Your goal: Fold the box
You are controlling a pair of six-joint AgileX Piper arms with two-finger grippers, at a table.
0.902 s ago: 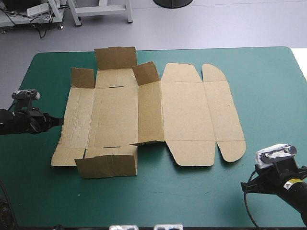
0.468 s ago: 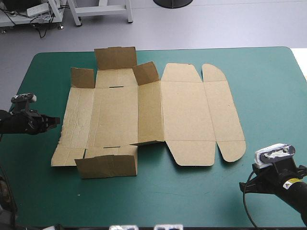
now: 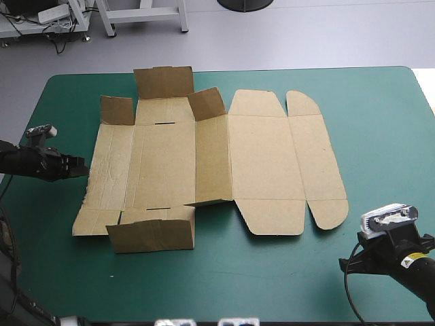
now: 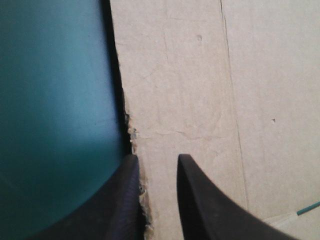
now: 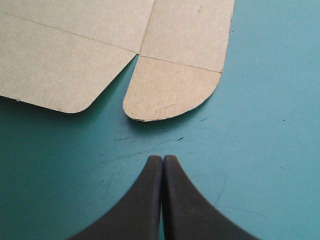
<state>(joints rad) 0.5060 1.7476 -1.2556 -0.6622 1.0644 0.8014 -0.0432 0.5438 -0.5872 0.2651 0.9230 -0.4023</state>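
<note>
**Near right.** The right gripper (image 5: 162, 161) hangs over the near right corner of the teal-green surface (image 3: 380, 109). It is clenched, its black fingers (image 5: 185, 205) meeting in one point above bare cover. Just ahead of the tips, and apart from them, a rounded tab (image 5: 170, 92) of the box (image 3: 265, 163) lies flat. A round-cornered flap (image 5: 60, 75) lies beside the tab across a narrow notch.

**Middle.** The box is a cut brown sheet spread across the middle of the surface, nearer the left edge than the right. Its right half lies flat. At the near left a long near flap (image 3: 153, 234) stands tilted up from the sheet.

**Left.** The left gripper (image 4: 156, 160) is at the sheet's left side and is released, its fingers (image 4: 205, 200) a little apart. One finger is over the cover and the other over the board. The ragged edge (image 4: 131, 132) of the box runs into the gap between them, lined by a dark shadow. Whether the tips touch the board cannot be told.

**Far.** Three flaps stand raised along the far left of the sheet: a wide far flap (image 3: 163, 81), with a small left flap (image 3: 117, 110) and a small right flap (image 3: 206, 103) beside it. To their right, two far tabs (image 3: 255, 102) lie flat.
</note>
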